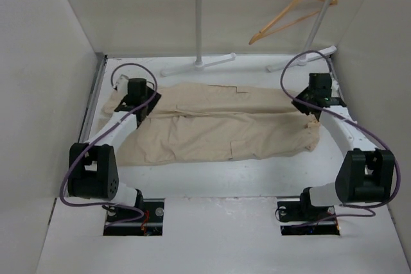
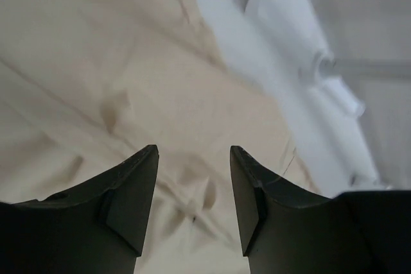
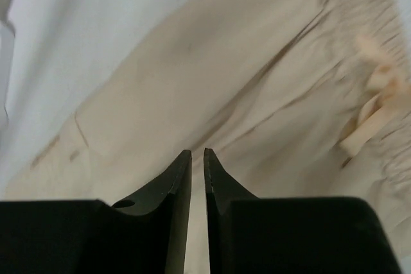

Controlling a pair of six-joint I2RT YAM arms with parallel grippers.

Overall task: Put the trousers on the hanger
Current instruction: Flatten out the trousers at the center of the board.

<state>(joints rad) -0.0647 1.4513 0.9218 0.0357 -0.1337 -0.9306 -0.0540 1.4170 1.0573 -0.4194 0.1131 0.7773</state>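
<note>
**Q:** What is at the left end of the trousers (image 1: pixel 218 123)?

**A:** My left claw (image 2: pixel 192 187). It hangs just above the leg ends with its fingers spread and nothing between them. I judge it sits there because the legs are the loose end, and someone has to gather them.

**Q:** And how do the trousers themselves lie?

**A:** Flat on the white table (image 1: pixel 212 181), stretched sideways, with the two legs side by side. The legs run to the left and the waist is on the right. Laid out like this, each arm gets one end.

**Q:** What is at the right end of the trousers?

**A:** My right claw (image 3: pixel 198 158), low over the cloth near the gathered waistband (image 3: pixel 359 24) and a pale drawstring (image 3: pixel 369 113). Its fingers are clenched to a thin slit. I see no fold pinched in that slit, though the picture is blurred.

**Q:** Where is the hanger (image 1: pixel 292 12)?

**A:** Beyond the trousers' right end and well apart from them. It hangs tilted by its hook from the top bar of a white clothes rack (image 1: pixel 200 24). No cloth is on it yet, so the task has barely started. I judge the next move needs a firm hold on both ends of the trousers.
</note>
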